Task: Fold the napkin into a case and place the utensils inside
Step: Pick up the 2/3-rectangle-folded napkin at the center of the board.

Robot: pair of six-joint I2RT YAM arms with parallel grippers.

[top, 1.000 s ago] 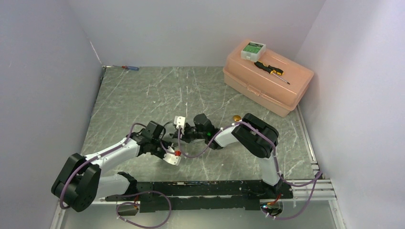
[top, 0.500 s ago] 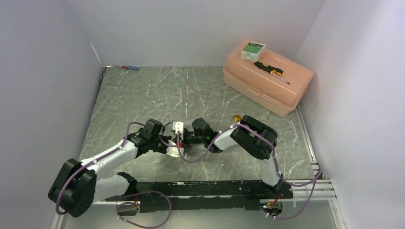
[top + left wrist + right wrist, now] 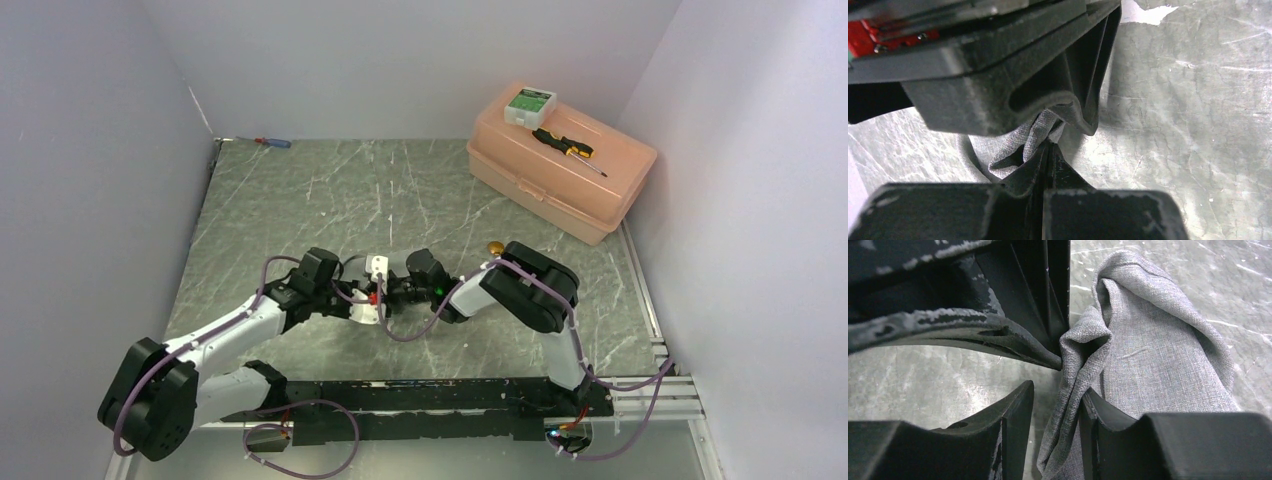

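At your far left, the red-and-blue screwdriver [image 3: 272, 143] lies in the back corner of the worktop [image 3: 300, 210]. It is well apart from the work and plays no part in it.

Next comes your left claw [image 3: 352, 297], set low at mid-worktop. Its wrist view shows the fingers [image 3: 973, 210] pressed together on a bunched corner of the napkin [image 3: 1015, 145]. I judge that hold is an anchor, giving the cloth a fixed end while the other arm works it.

The napkin [image 3: 1153, 355] sits between the two claws as a rumpled roll on the worktop. It is neither flat nor yet a case. From above only a pale scrap [image 3: 366, 313] shows under the wrists.

Your right claw [image 3: 1057, 395] faces the left one almost tip to tip. Its fingers stand parted with the cloth running through the gap. The cloth leans on one finger, and bare worktop shows beside the other, so the claw straddles the fold and does not pinch it. It looks placed to take a hold close to yours, so the edge can be drawn out.

Farther right, the gold-bronze spoon [image 3: 495, 247] waits just behind the right arm's elbow, clear of the folding. I cannot find the white spoon.

At the far right is the peach toolbox [image 3: 560, 190], with the black-and-yellow screwdriver [image 3: 568, 148] on its lid.
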